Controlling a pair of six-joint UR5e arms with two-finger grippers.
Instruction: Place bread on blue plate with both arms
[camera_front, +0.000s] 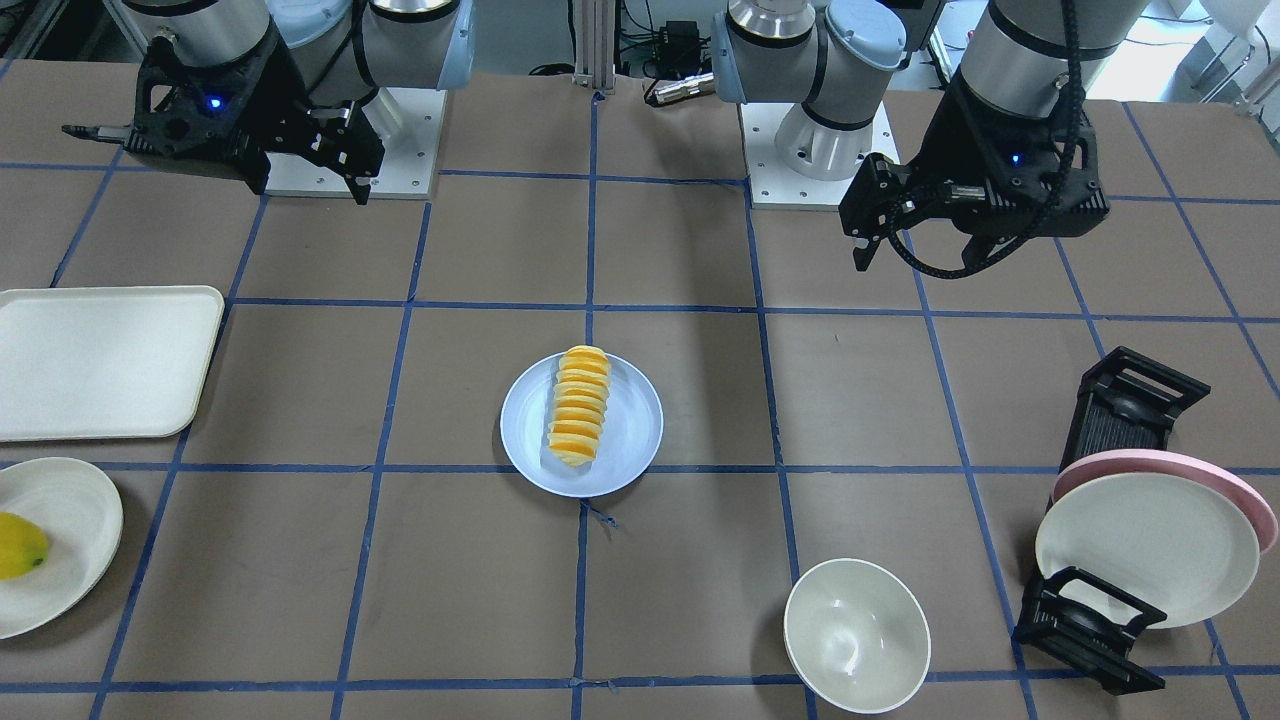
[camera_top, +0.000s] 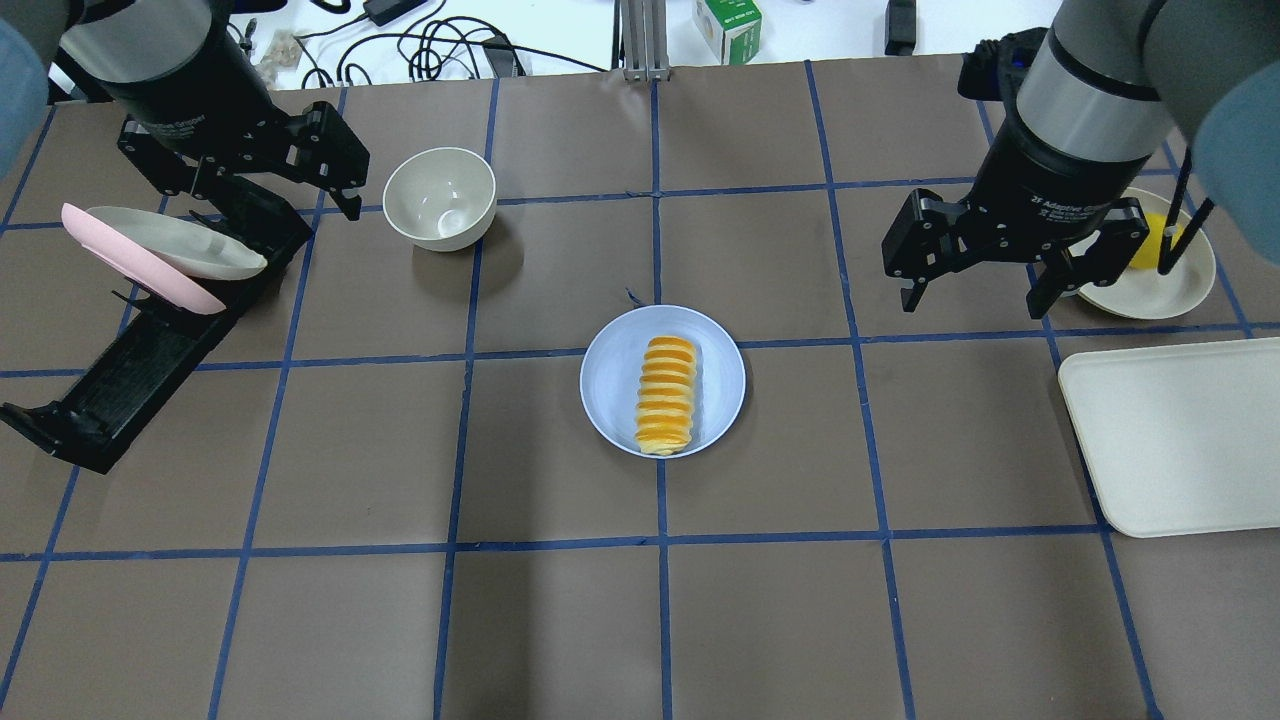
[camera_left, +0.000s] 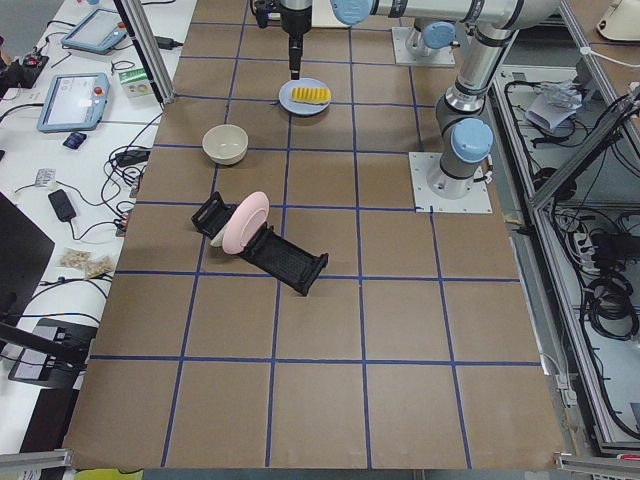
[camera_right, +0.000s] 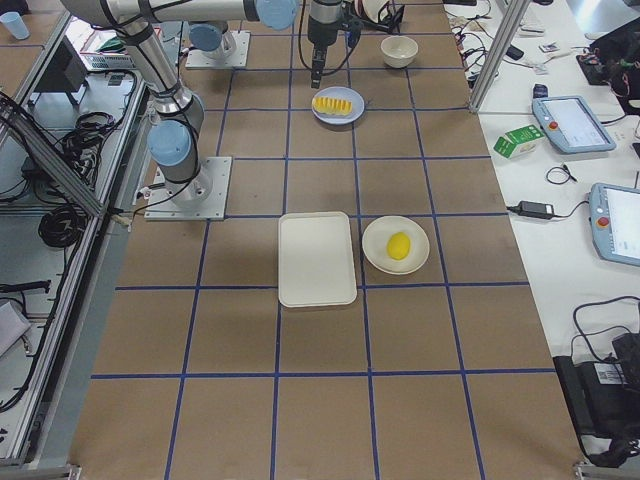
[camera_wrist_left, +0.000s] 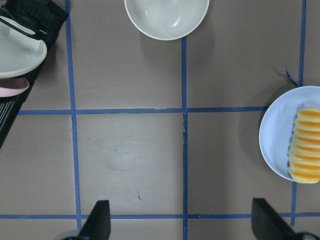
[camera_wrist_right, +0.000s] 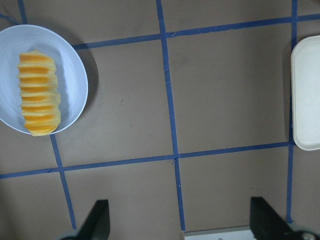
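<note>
**Bread on the blue plate, both my hands empty**

The bread lies flat on the blue plate at the middle of the table. It runs lengthwise away from me, and its near end reaches the plate's rim. It sits about at the plate's centre, with bare blue showing along both sides.

My left gripper hangs above the table, well apart from the plate. Its two fingers are spread wide with nothing between them. Below and ahead of it are a cream bowl and a black rack. The rack holds a pink plate and a cream plate leaning together.

My right gripper hangs on the other side, also well clear of the plate. Its fingers are parted and empty too. Beside it lie a cream tray and a second cream plate, which carries a yellow fruit.
</note>
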